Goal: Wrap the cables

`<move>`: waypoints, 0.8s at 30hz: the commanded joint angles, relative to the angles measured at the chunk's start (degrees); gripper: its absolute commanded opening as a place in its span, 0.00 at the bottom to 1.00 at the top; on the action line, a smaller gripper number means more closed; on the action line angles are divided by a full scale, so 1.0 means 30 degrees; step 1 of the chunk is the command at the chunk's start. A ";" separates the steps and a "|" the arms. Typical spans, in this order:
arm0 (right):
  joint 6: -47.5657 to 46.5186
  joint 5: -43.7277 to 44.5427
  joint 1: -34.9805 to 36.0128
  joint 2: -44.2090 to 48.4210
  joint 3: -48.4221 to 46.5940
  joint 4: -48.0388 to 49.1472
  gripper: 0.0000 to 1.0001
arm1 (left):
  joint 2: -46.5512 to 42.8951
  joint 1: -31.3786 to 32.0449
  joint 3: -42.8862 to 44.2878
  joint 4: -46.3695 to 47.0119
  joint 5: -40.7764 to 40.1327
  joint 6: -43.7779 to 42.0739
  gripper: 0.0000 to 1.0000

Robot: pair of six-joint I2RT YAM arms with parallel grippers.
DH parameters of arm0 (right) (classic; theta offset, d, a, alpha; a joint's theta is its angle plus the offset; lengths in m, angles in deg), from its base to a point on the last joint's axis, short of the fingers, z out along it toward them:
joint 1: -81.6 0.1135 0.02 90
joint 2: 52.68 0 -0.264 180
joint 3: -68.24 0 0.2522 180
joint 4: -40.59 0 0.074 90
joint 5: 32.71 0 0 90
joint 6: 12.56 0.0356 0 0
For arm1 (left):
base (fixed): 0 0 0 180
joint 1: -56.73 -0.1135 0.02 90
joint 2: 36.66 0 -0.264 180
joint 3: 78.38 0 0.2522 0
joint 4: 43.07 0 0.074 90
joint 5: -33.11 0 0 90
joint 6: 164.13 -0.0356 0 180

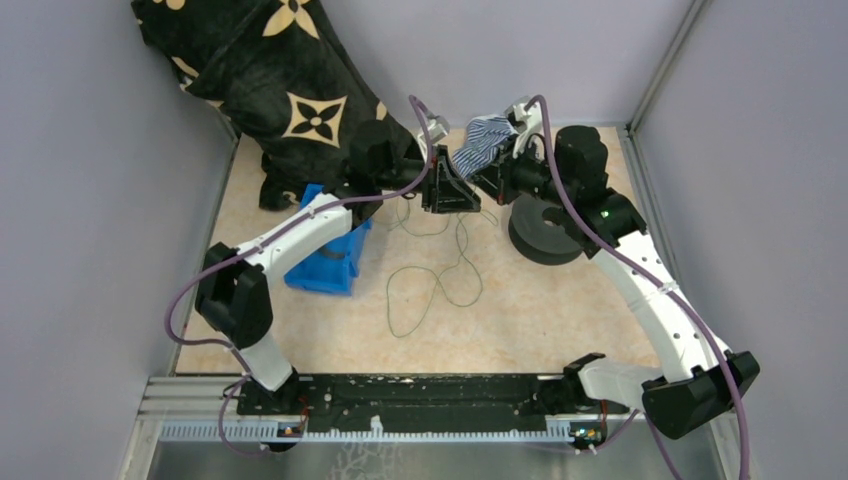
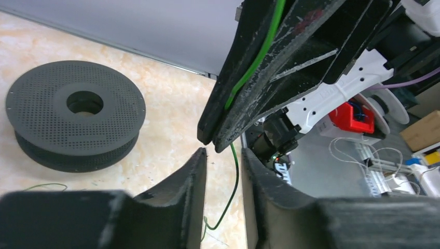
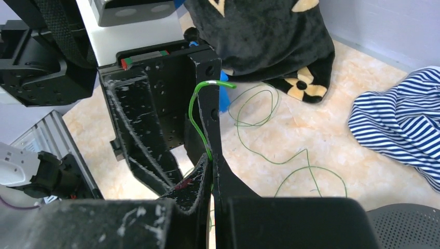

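The cable (image 1: 462, 240) is a thin green wire lying in loose loops on the beige table, with one end lifted at the back centre. My right gripper (image 3: 211, 155) is shut on that lifted end, and the wire (image 3: 191, 111) arches up from its tips. My left gripper (image 2: 223, 153) faces it tip to tip. Its jaws stand apart, and the strand (image 2: 237, 181) hangs free through the gap without touching either finger. In the top view the left gripper (image 1: 447, 188) and the right gripper (image 1: 488, 180) meet above the table's far middle.
A black perforated spool (image 1: 545, 228) lies flat under the right arm. A blue bin (image 1: 335, 255) sits under the left arm. A black floral blanket (image 1: 280, 80) fills the back left, and a striped cloth (image 1: 487, 140) lies at the back centre. Grey walls enclose the table.
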 commanded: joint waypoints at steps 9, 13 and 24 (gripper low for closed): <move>0.0712 -0.0330 -0.0599 0.0357 0.0393 0.1686 0.00 | -0.0349 0.0064 -0.0674 0.1978 0.0560 0.0678 0.12; 0.0683 -0.0507 -0.0753 0.0498 0.0683 0.1783 0.00 | -0.0610 0.0060 -0.0864 0.1625 0.0377 0.0297 0.00; -0.2297 0.1657 -0.1639 0.2020 0.1266 -0.0236 0.64 | -0.1981 -0.1050 -0.1077 -0.2565 -0.2166 -0.2934 0.00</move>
